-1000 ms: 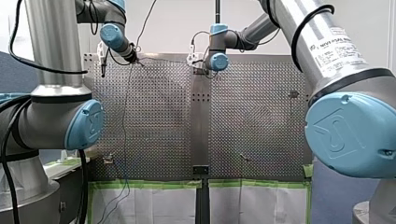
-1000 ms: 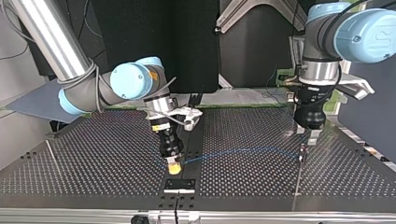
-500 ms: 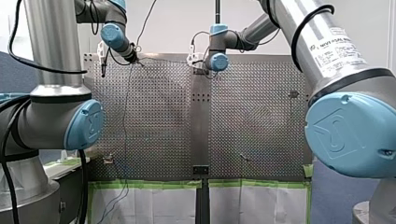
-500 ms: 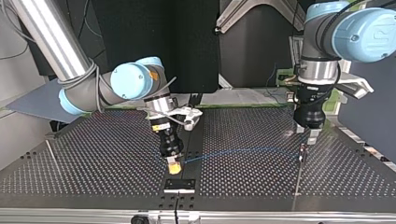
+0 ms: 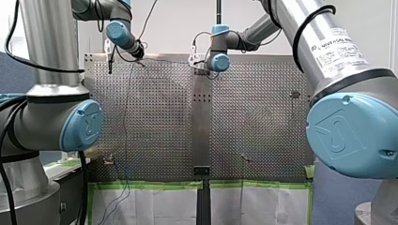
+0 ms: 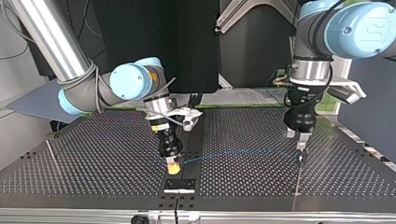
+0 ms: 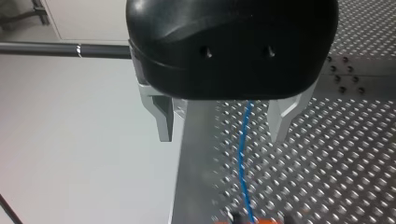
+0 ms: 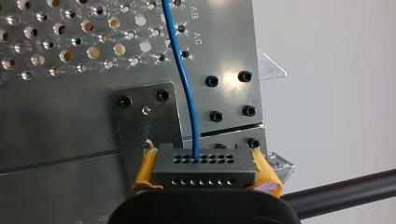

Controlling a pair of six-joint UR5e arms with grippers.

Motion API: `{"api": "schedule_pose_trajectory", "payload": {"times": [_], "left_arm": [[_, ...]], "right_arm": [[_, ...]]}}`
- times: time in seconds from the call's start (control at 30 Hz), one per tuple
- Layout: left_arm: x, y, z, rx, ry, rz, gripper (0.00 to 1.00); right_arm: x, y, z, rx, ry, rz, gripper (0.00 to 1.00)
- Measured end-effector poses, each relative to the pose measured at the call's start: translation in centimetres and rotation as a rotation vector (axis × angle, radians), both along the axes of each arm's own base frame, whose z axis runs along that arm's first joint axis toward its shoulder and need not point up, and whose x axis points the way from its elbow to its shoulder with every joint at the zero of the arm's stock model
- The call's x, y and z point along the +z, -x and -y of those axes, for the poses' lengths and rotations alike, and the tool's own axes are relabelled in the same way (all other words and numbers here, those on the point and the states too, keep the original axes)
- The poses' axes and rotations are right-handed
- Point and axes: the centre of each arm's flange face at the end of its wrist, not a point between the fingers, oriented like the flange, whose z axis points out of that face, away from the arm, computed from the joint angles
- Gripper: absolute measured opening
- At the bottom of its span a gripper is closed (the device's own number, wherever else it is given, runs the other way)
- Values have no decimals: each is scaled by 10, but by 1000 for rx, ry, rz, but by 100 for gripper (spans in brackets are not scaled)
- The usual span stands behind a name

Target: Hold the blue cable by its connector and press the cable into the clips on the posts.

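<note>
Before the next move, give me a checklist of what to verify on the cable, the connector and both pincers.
1. Right pincer shut on the connector: ok, yellow pads clamp both sides.
2. Blue cable seated in the connector: ok, it enters a hole.
3. Left pincer open: ok, the cable runs between its fingers, apart from both.
4. Cable span between the pincers free of snags: ok, one smooth arc in the top view.
5. Cable clipped anywhere yet: cannot tell, too small in these views.
</note>
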Motion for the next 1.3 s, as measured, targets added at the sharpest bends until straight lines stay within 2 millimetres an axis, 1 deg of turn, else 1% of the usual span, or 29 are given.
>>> {"api": "schedule_pose_trajectory", "payload": {"times": [0.2, 0.43, 0.5, 0.63, 0.7, 0.83, 0.93, 1.03, 1.13, 1.3], "left_arm": [[6, 0, 18, -24, -1, 20, 100], [12, -17, 44, -27, -9, 41, 100], [8, -20, 51, -27, -8, 34, 100], [-9, -25, 67, -27, -13, -11, 100], [-18, -27, 71, -20, -20, -39, 100], [-40, -36, 73, 16, -38, -100, 100], [-47, -40, 69, 51, -43, -116, 100], [-48, -44, 64, 89, -40, -110, 100], [-44, -49, 59, 115, -32, -87, 100], [-37, -53, 57, 124, -34, -66, 100]], "right_arm": [[-1, 0, 0, 4, -3, 0, 0], [-2, 0, 1, 7, -5, 0, 0], [-2, 1, 1, 6, -5, 0, 0], [-3, 2, 2, 4, -6, -1, 0], [-3, 2, 4, 2, -6, -1, 0], [-3, 5, 6, -2, -6, -1, 0], [-4, 5, 7, -4, -7, -2, 0], [-4, 5, 7, -4, -8, -2, 0], [-4, 5, 7, -4, -8, -2, 0], [-5, 5, 8, -5, -8, -2, 0]]}}
